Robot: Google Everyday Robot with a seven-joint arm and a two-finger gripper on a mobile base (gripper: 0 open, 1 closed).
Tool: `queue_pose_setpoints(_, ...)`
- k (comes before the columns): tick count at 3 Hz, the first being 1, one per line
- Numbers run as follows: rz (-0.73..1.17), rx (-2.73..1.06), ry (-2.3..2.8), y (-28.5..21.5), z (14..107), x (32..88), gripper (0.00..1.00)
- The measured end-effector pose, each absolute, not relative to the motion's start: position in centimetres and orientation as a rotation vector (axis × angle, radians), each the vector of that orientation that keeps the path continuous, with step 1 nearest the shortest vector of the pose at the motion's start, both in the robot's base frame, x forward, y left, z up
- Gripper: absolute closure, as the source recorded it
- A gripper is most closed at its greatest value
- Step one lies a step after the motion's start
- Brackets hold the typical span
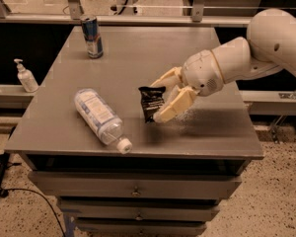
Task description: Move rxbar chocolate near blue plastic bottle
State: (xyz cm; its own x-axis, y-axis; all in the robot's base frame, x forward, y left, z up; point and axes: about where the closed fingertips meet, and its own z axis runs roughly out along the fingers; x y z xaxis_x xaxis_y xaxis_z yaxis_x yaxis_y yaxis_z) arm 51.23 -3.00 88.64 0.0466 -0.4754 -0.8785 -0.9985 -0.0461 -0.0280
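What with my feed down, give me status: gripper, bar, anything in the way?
Gripper shut on rxbar chocolate, low over table centre. Blue plastic bottle on its side, camera-left of bar, apart. Nothing between them; can far back.

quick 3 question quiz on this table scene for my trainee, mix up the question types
1. True or false: the bottle stands upright on the table.
2. The gripper, over the table to the right of the bottle in the picture, is shut on: A a sponge, B a snack bar, C a spoon?
3. Fill in: the bottle's cap points toward the table's ____ edge (front or back).

Key: 1 false, it lies on its side; 2 B; 3 front.
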Motion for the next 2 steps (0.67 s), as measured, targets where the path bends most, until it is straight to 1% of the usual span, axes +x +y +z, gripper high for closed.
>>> queue_pose_setpoints(1,0.977,-1.642,1.498,-0.9,87.1,50.7,0.82)
queue_pose_setpoints(2,0.982,-1.653,1.490,0.1,86.0,51.3,0.59)
